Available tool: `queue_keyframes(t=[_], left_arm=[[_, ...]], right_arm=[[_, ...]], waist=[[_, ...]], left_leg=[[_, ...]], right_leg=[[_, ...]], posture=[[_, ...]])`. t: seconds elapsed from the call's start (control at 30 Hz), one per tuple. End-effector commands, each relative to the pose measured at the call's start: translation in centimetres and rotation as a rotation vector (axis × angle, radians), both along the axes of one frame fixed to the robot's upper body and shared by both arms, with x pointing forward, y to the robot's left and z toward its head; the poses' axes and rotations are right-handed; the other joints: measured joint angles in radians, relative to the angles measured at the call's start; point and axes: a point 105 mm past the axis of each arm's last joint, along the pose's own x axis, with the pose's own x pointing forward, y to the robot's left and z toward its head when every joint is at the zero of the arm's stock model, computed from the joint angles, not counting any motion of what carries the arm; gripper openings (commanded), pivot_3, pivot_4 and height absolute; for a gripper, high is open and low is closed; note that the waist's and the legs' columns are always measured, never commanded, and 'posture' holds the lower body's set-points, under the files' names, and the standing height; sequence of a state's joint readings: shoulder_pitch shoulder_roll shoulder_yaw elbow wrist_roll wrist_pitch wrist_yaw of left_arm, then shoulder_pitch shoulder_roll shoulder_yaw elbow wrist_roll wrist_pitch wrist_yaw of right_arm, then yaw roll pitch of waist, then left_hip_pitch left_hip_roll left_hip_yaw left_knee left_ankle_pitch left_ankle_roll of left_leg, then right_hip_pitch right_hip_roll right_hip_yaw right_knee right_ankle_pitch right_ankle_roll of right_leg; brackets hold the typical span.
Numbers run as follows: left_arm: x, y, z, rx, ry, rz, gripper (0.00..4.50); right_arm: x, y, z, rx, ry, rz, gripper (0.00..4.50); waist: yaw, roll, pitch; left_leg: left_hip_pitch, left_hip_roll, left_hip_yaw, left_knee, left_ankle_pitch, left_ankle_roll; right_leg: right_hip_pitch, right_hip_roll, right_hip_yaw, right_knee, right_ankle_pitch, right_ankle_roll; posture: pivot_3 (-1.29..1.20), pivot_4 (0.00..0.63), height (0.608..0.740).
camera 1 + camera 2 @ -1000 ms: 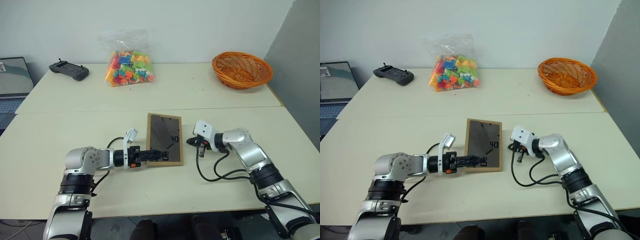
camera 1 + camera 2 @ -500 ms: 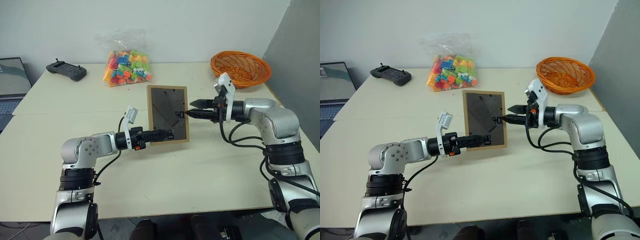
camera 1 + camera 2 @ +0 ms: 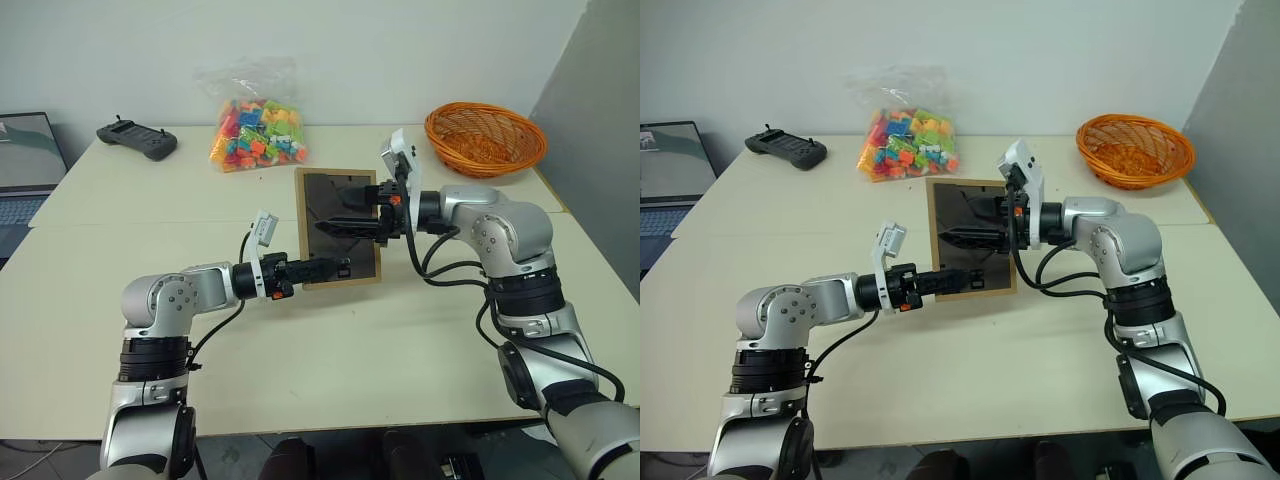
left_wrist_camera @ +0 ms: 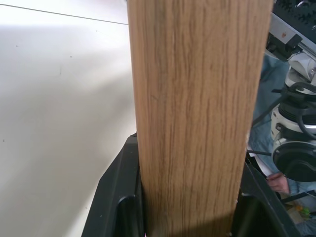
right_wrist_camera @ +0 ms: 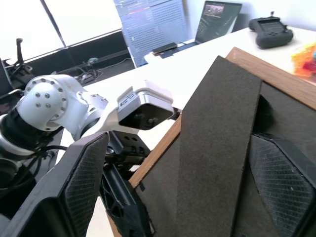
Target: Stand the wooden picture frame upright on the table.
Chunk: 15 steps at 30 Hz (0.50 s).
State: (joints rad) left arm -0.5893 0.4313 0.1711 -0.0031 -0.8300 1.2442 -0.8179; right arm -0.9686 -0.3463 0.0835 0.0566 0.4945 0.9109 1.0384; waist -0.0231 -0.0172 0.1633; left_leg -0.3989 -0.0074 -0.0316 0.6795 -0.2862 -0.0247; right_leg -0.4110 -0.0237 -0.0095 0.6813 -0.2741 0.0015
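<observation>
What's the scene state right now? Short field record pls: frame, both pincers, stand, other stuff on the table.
frame: wooden picture frame held up off the table, dark back toward the camera
left pincer: left pincer shut on the frame's left edge
right pincer: right pincer open, fingers either side of the fold-out stand on the back
stand: at least partly folded out
task status: frame not yet standing on the table
other items: bag of coloured blocks, orange basket, black controller, laptop at the left edge

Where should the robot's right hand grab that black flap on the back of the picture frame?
Probably the fold-out stand, near its free end, fingers either side from behind the wooden picture frame. It's narrow and already sits between the open right gripper.
</observation>
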Motion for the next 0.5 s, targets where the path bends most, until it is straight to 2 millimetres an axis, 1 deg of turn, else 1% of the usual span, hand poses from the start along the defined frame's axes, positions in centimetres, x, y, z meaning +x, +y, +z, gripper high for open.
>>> queue_keyframes(t=[0.03,0.23,0.37,0.47,0.5], left_arm=[[-0.8,-0.2,2.0,-0.037,-0.074,-0.038,1.29],[-1.3,0.2,1.7,-0.027,-0.064,-0.044,1.29],[-1.5,0.2,1.6,-0.027,-0.053,-0.056,1.29],[-1.4,0.4,1.9,-0.054,-0.027,-0.059,1.29],[-1.3,0.7,2.2,-0.081,0.013,-0.058,1.29]], right_arm=[[-2.4,-0.5,1.1,0.014,-0.004,0.115,4.48],[-1.8,-3.5,1.0,-0.014,0.032,0.036,4.48],[-1.0,-5.8,0.5,-0.077,-0.017,-0.062,4.48],[-0.3,-7.6,0.6,-0.123,-0.12,-0.152,4.48],[0.5,-8.8,0.8,-0.17,-0.282,-0.223,4.48]], waist=[[-0.001,0.0,0.0],[-0.004,0.0,0.0],[-0.003,0.0,0.0],[-0.001,0.0,0.0],[-0.001,0.0,0.0]], left_leg=[[0.0,0.0,0.0,0.0,0.0,0.0],[0.001,0.0,-0.001,0.0,-0.002,0.004],[0.0,0.0,-0.001,0.0,-0.002,0.004],[0.0,0.0,0.0,0.0,-0.002,0.004],[0.0,0.0,0.0,0.0,-0.002,0.004]], right_leg=[[0.0,0.0,0.0,0.0,0.0,0.0],[0.0,0.0,0.0,0.0,0.0,0.0],[0.0,0.0,0.0,0.0,0.0,0.0],[0.0,0.0,0.0,0.0,0.0,0.0],[0.0,0.0,0.0,0.0,0.0,0.0]], posture=[[0.0,0.15,0.74],[0.0,0.15,0.74],[0.0,0.15,0.74],[0.0,0.15,0.74],[0.0,0.15,0.74]])
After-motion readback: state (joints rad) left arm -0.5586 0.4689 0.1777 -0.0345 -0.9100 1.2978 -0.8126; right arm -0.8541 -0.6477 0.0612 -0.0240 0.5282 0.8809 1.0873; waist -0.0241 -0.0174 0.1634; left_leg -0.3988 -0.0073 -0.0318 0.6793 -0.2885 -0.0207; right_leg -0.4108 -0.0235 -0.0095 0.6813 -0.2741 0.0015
